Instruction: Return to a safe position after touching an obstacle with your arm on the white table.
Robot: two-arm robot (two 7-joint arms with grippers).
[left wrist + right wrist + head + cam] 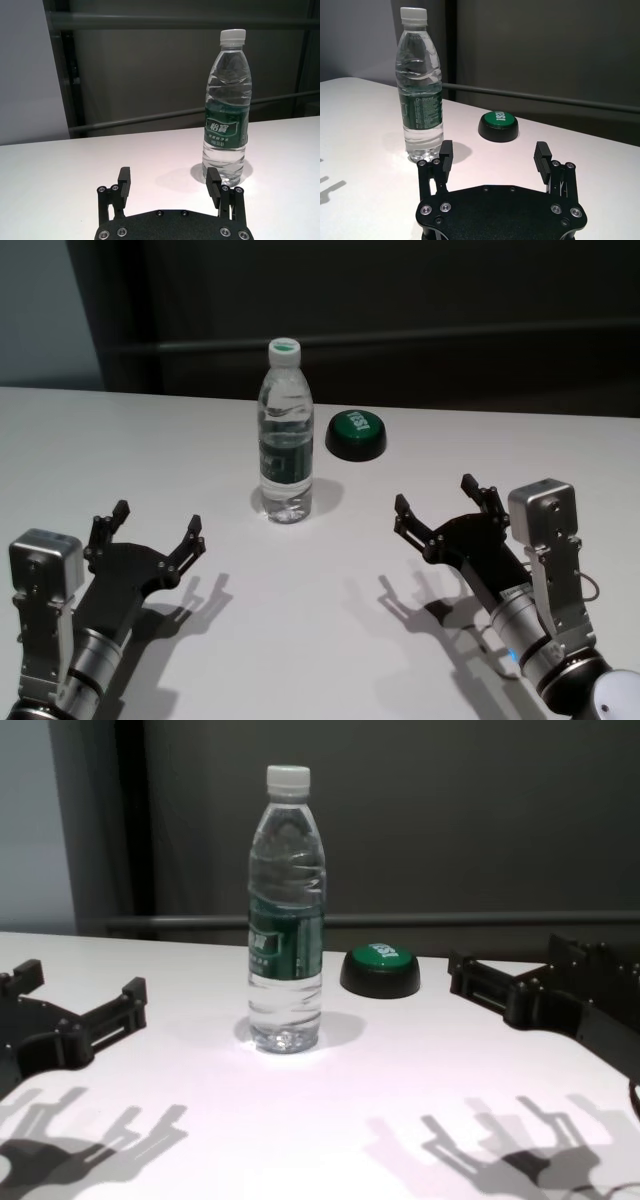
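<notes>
Head view is showing the obstacle (286, 435) standing upright mid-way across the white table (120, 450), looking water-heavy, smooth and tippy, best gripped at the label, while left gripper (155, 532) and right gripper (437, 502) are hovering splayed, holding nothing.

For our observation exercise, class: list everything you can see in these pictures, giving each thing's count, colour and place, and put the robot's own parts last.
water bottle: one, clear with a white cap and dark green label band, upright near the middle of the table, between the two hands and farther out.
button: one, green dome on a black base, on the table just to the right of the bottle and a little beyond it, apart from it.
white table: one, glossy white, under everything.
left hand: one, black, open, low over the table's near left, clear of the bottle.
right hand: one, black, open, low over the table's near right, clear of bottle and button.
</notes>
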